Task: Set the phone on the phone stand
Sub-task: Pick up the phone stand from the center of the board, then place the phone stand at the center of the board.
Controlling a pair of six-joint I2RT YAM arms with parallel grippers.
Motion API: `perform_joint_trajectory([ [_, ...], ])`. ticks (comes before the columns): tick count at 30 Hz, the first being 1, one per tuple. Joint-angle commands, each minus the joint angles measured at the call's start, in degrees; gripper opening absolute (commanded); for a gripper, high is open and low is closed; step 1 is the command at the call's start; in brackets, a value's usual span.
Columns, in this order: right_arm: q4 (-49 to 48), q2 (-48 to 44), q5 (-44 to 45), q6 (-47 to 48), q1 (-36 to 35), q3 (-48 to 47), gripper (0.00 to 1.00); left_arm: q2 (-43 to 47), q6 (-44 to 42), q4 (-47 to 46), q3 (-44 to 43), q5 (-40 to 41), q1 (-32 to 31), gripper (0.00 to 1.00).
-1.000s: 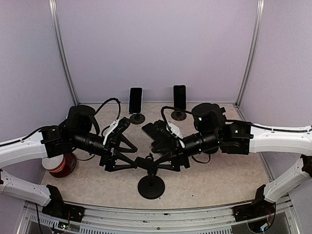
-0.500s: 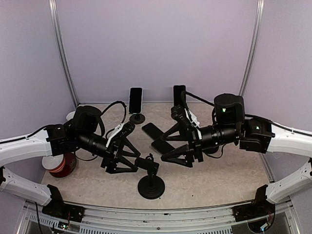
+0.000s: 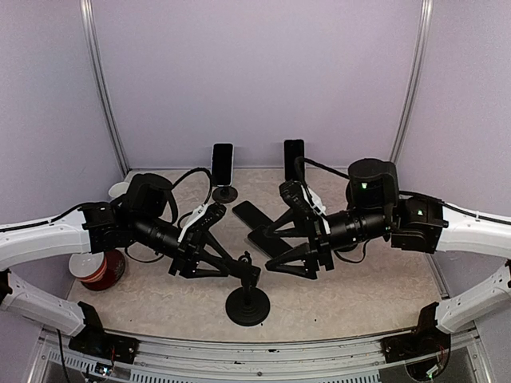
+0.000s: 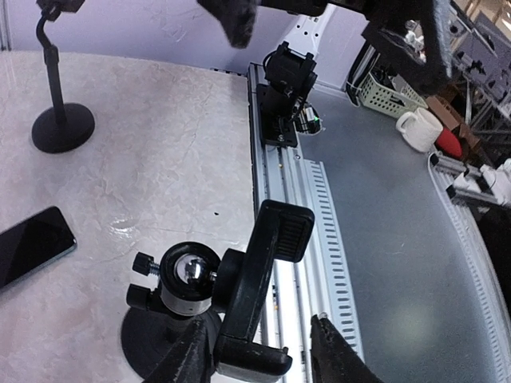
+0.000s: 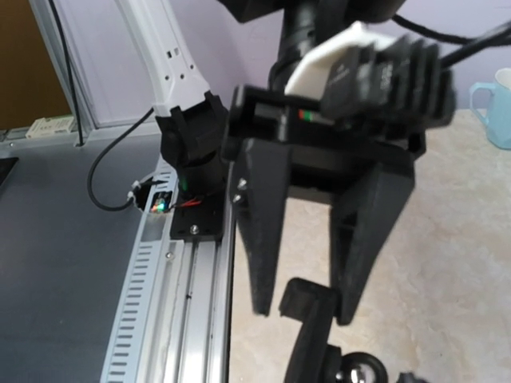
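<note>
The black phone stand stands near the front edge, its cradle tilted on a ball joint. My left gripper straddles the cradle's lower end. One finger is against it and the other stands a small gap off, so the jaws are open but narrow. A dark phone lies flat on the table behind the stand, with a second dark phone beside it. Above that second phone my right gripper hovers, open and empty. Its own fingers show in the right wrist view.
Two other stands at the back wall each hold an upright phone. A red cup and a white mug sit at the left. The metal rail marks the table's front edge.
My right gripper has drawn back from the stand toward the right and opened wider. My left jaws have narrowed around the stand's cradle.
</note>
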State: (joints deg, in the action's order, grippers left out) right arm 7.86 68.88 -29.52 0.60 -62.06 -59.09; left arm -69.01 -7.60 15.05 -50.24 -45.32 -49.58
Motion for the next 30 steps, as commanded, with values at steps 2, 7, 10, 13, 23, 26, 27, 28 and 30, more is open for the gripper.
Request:
perform_joint_trajectory([
  [2, -0.4, -1.3, -0.3, 0.5, 0.5, 1.5, 0.77, -0.5, -0.6, -0.8, -0.8, -1.2, -0.3, 0.27],
  [7, -0.9, -1.2, -0.1, 0.3, 0.5, 1.9, 0.77, -0.1, -0.1, -1.0, -1.0, -0.2, -0.3, 0.08],
  [10, -1.2, -1.2, 0.6, 0.1, 0.5, 1.9, 0.78, 1.0, 0.7, -1.6, -1.1, 1.9, -0.2, 0.07],
  [13, -1.8, -1.4, 2.9, -0.3, 0.5, 1.9, 0.83, 2.7, 2.0, -2.5, -1.6, 5.5, -0.2, 0.06],
  [23, -2.2, -0.2, 12.4, -2.4, 0.5, 2.3, 1.0, 9.1, 4.2, -6.1, -2.3, 20.2, 4.2, 0.0],
  [26, -2.1, 0.5, 17.2, -3.3, 0.5, 2.9, 1.0, 10.1, 5.3, -7.5, -2.3, 23.2, 6.9, 0.0],
  [27, -2.0, 0.7, 18.2, -3.7, 0.5, 3.0, 1.0, 10.5, 5.7, -8.3, -2.2, 24.2, 7.8, 0.0],
  [28, -2.0, 0.9, 19.8, -4.0, 0.5, 3.1, 1.0, 10.9, 6.3, -9.3, -2.0, 25.1, 8.9, 0.0],
  [30, -2.2, 1.2, 22.0, -4.4, 0.5, 3.5, 1.0, 11.5, 7.4, -11.1, -1.7, 27.0, 11.1, 0.01],
])
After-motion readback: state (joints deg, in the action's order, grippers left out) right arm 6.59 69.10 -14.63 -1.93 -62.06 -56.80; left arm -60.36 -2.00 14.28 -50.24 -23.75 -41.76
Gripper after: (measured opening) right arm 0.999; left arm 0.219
